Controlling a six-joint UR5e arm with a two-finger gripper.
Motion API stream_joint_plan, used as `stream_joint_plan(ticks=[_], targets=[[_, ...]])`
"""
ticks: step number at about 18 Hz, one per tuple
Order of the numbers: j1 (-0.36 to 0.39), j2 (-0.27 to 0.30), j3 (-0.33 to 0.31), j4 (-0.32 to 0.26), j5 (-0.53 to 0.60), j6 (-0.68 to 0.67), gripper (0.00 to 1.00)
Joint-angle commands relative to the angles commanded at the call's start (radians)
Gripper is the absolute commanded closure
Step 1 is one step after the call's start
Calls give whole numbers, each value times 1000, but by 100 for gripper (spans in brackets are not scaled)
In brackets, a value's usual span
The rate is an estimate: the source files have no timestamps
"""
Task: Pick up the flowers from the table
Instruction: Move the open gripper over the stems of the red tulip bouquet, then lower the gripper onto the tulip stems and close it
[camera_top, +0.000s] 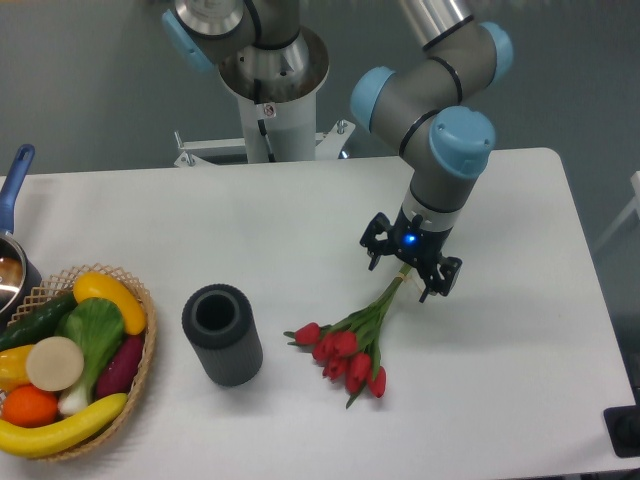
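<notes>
2 fingers spread wide and empty on the gripper (411, 271), straddling the stems of the flowers (352, 340) lying flat on the table (520, 330) just beneath; lower squarely, then close on the stems.

No writing, brand name or number can be read anywhere. The only sign-like mark is a small red-and-white sticker (268, 110) on the white pedestal (272, 125) behind the counter (150, 220), and its content is too small to make out.
</notes>
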Motion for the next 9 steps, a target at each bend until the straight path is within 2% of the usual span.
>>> stream_joint_plan(ticks=[5,9], targets=[[-34,-71,18,8,6,-45,0],[-44,-81,12,15,12,-42,0]])
